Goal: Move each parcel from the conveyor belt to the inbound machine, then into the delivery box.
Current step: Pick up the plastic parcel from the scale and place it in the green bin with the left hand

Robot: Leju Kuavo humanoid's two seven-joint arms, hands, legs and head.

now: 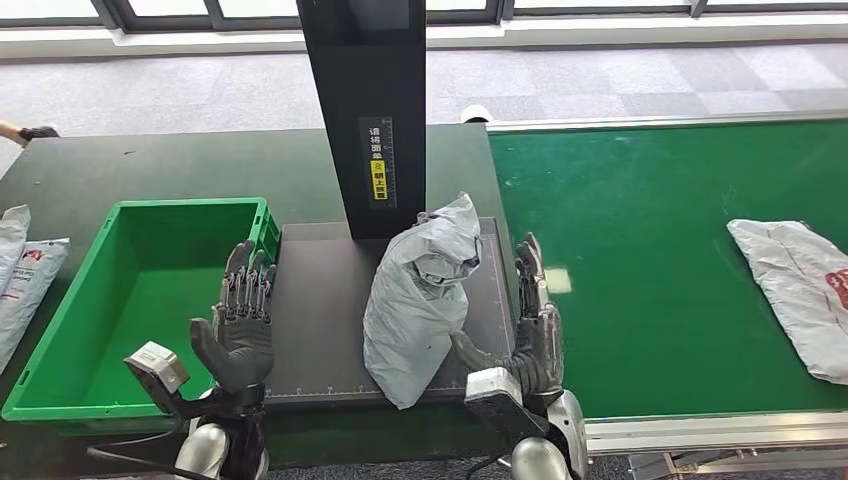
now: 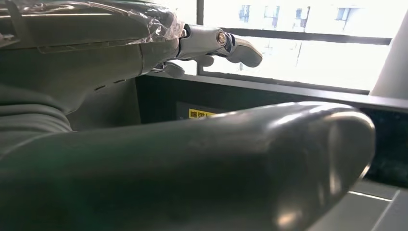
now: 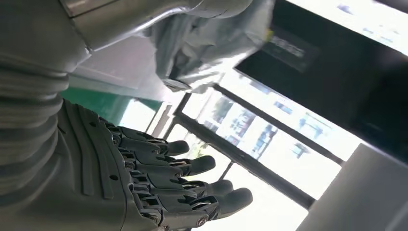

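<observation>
Parcel [image 1: 420,300] stands on end on the inbound machine's platform [image 1: 320,310], touching the open right hand [image 1: 532,320]. Left hand [image 1: 243,315], open and empty, waits beside the green delivery box [image 1: 60,330].

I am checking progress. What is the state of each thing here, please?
Grey parcel: crumpled, on the scanner platform.
Left hand: open, holds nothing.
Right hand: open, beside the parcel.
Green bin: empty.
Second parcel: flat on the green belt.
</observation>
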